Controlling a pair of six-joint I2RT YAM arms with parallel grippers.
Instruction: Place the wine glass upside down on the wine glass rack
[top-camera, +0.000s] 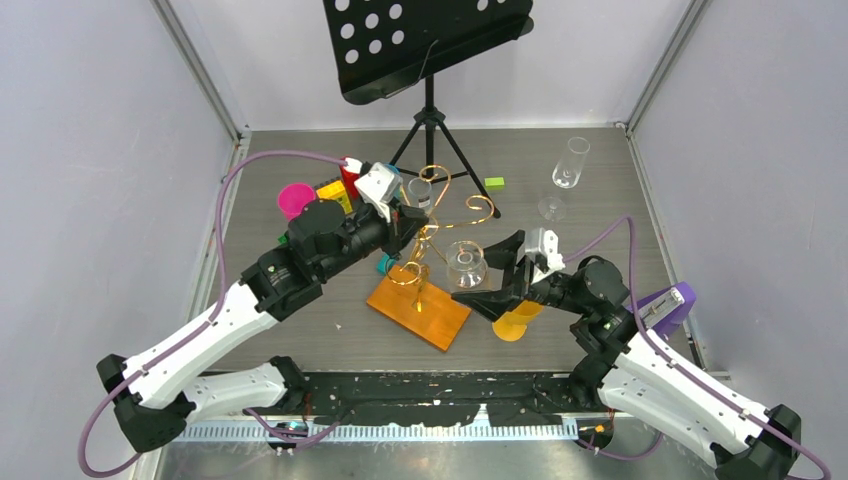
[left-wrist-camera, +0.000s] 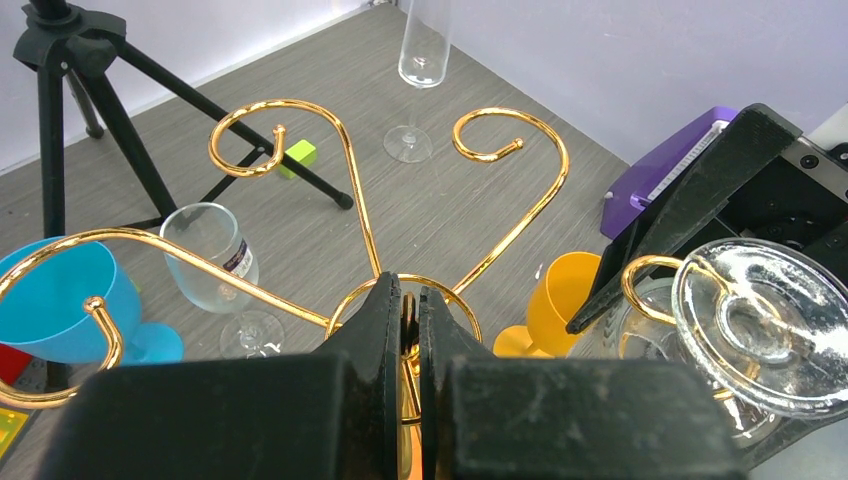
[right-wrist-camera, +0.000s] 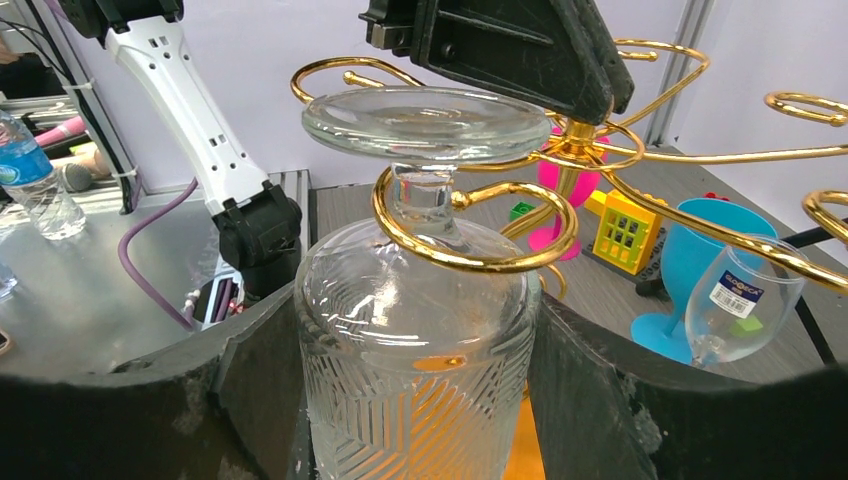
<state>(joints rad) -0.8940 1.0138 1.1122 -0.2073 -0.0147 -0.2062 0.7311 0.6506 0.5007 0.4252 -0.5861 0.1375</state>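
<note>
The wine glass rack (top-camera: 447, 213) is gold wire with curled loop arms on an orange base (top-camera: 440, 322) mid-table. My left gripper (top-camera: 416, 222) (left-wrist-camera: 410, 292) is shut on the top of its central stem. The wine glass (top-camera: 466, 265) (right-wrist-camera: 415, 340), clear with a cut pattern, hangs upside down. Its stem sits inside a gold loop arm (right-wrist-camera: 480, 262), and its foot (left-wrist-camera: 765, 320) rests above that loop. My right gripper (top-camera: 482, 272) (right-wrist-camera: 415, 330) is shut on the bowl, one finger on each side.
A black music stand (top-camera: 430, 40) on a tripod stands behind the rack. A flute glass (top-camera: 570, 165) is at back right and a small clear glass (top-camera: 420, 190) by the rack. Pink cup (top-camera: 296, 198), blue goblet (left-wrist-camera: 60, 300), yellow goblet (top-camera: 518, 320), purple object (top-camera: 672, 305).
</note>
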